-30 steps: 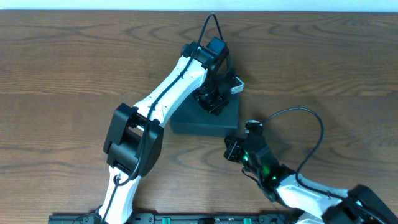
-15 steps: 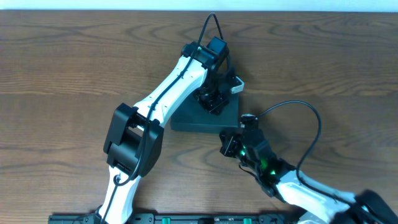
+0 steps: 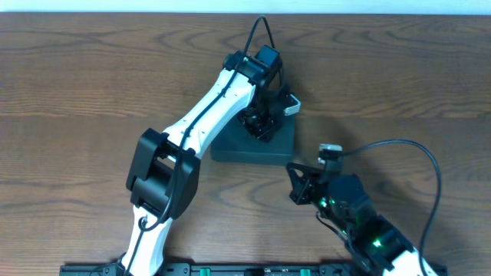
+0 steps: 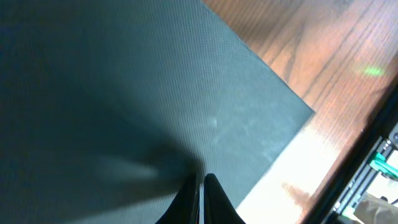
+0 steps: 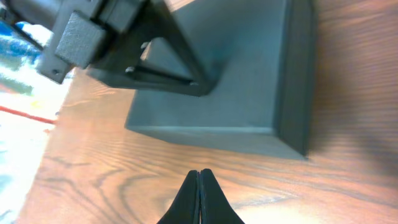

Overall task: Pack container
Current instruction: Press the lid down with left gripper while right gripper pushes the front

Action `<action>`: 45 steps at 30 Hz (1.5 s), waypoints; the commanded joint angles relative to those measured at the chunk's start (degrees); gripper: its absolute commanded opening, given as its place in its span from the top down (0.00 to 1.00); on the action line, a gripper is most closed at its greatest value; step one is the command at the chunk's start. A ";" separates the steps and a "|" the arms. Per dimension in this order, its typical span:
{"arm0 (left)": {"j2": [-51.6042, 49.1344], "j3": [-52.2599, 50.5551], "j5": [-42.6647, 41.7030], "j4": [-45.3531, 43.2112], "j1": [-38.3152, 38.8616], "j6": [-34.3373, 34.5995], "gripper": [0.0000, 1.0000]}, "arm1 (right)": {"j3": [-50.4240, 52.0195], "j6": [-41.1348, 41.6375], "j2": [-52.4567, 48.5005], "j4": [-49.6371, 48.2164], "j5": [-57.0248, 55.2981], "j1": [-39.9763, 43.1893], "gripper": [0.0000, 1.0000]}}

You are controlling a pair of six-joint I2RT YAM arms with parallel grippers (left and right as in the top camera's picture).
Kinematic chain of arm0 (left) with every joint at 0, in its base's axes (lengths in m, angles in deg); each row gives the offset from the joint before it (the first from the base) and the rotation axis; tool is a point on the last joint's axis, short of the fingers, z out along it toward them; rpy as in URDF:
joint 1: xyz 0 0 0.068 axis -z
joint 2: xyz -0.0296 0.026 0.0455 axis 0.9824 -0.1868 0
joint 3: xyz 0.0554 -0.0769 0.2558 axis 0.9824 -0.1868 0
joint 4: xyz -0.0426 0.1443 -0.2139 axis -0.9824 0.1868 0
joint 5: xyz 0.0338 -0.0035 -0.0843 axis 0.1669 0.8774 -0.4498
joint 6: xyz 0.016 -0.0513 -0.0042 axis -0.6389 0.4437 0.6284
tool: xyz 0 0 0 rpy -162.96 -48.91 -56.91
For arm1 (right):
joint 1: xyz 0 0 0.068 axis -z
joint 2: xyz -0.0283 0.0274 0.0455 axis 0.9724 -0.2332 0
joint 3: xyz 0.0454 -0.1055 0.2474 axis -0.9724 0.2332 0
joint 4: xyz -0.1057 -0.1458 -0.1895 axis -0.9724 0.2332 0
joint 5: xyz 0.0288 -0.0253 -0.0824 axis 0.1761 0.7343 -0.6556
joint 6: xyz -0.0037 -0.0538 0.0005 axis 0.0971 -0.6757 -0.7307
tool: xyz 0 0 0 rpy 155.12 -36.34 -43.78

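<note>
Both grippers are pressed together, pinching nothing. The container (image 3: 244,150) sits at centre frame with its lid flat. The left gripper (image 3: 258,126) seems to rest on top, and the right gripper (image 3: 296,186) hovers just lower right. Packing looks nearly done, with only withdrawal left.
</note>
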 commanded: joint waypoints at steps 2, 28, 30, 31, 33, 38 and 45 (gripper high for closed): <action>9.03 1.53 2.40 0.33 -1.64 0.59 0.94 | -5.11 -5.03 4.11 7.69 -9.33 -0.09 0.98; 6.08 -10.97 -12.22 -7.08 -3.98 -6.32 0.94 | -13.16 -11.61 5.25 28.33 -0.52 1.62 0.98; 3.91 -10.97 -12.76 -7.91 -3.98 -6.27 0.94 | -12.00 -11.54 4.33 28.46 1.07 1.20 0.98; 2.84 -10.97 -12.76 -8.09 -3.98 -6.27 0.94 | -11.15 -11.06 3.26 28.24 1.62 0.83 0.98; 1.18 -10.97 -12.76 -8.07 -3.98 -6.25 0.94 | -9.31 -8.83 0.15 26.58 1.60 -0.24 0.98; -1.09 -10.99 -12.74 -7.98 -3.98 -6.08 0.94 | -4.70 -3.13 -11.65 12.50 1.57 -3.34 0.98; -1.40 -10.99 -12.48 -7.54 -3.98 -6.03 0.94 | -4.13 7.69 -31.56 -4.66 -4.72 -6.56 0.98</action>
